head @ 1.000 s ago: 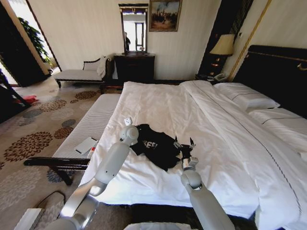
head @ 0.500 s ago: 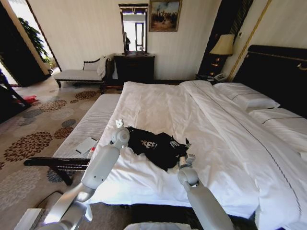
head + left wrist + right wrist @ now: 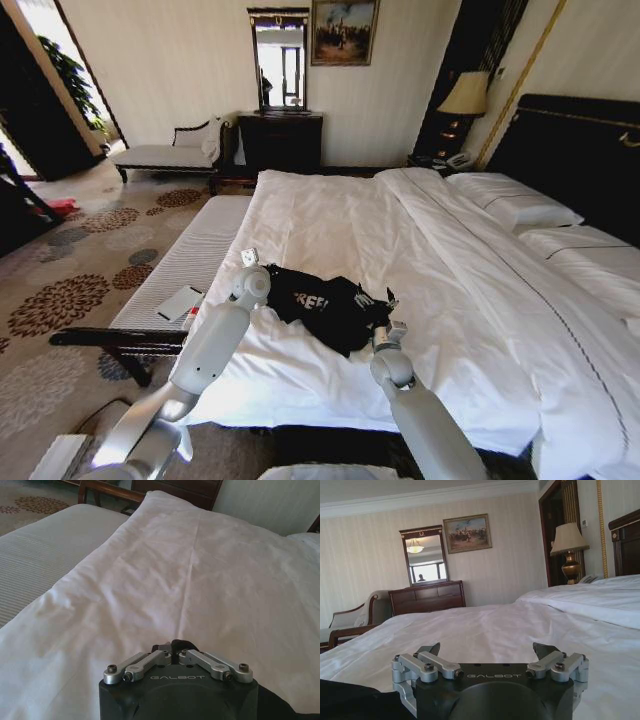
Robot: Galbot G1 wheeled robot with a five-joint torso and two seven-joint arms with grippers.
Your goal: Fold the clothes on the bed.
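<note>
"GALBOT" on left hand (image 3: pixel 174 653), right hand (image 3: pixel 490 652); "FREE" on T-shirt (image 3: pixel 325 303).

A hotel-style bedroom, it was, with a large bed (image 3: pixel 420 230) in white linen, dark headboard (image 3: pixel 575 150), bedside lamp (image 3: pixel 465 95), framed mirror (image 3: pixel 279 58) over a dark dresser (image 3: pixel 280 140), painting (image 3: pixel 343 30), patterned carpet (image 3: pixel 70 280), striped bench (image 3: pixel 185 265), chaise (image 3: pixel 170 152).

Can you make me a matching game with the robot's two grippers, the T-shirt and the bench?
Things:
1. left gripper
2. right gripper
3. black T-shirt
4. striped bench

States:
A. standing beside the bed
B. fingers wide open
C. bunched up on the white duvet
D. fingers shut on black cloth

Pairs: 1-D, 2-B, 3-C, 4-A
</note>
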